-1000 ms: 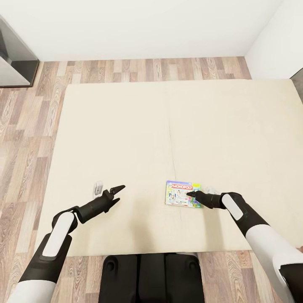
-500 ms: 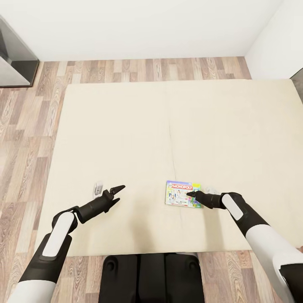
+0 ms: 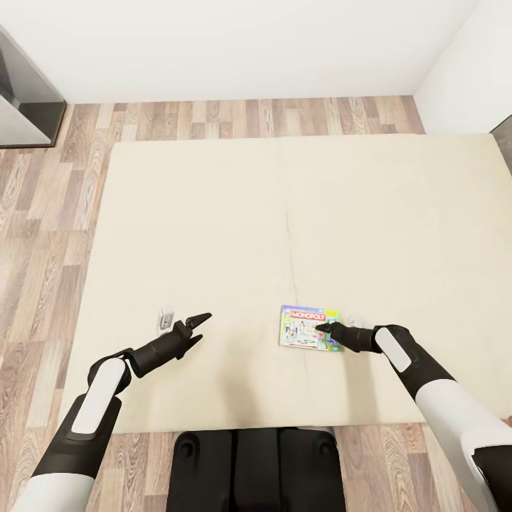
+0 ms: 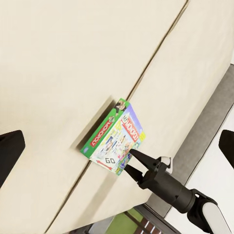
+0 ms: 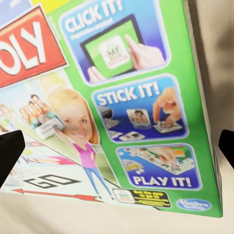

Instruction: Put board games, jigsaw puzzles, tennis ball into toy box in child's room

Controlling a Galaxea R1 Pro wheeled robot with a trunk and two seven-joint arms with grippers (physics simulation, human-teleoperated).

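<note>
Lay flat on the bed (image 3: 213, 213): Monopoly box (image 3: 307, 328), right gripper (image 3: 326, 331) spread wide at its right edge. Left gripper (image 3: 200, 326) parted, well apart.

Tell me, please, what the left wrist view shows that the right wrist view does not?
Left wrist view alone: the whole flat green-edged Monopoly game box lying on the beige mattress of the bed, beside the mattress seam, with the black right hand at the box's edge, its fingers spread either side of it.

Right wrist view alone: the box lid's print up close, with the panels "CLICK IT!", "STICK IT!" and "PLAY IT!", and a cartoon girl.

Both: the same box, part of its red banner and the "GO" corner, resting on the mattress.
</note>
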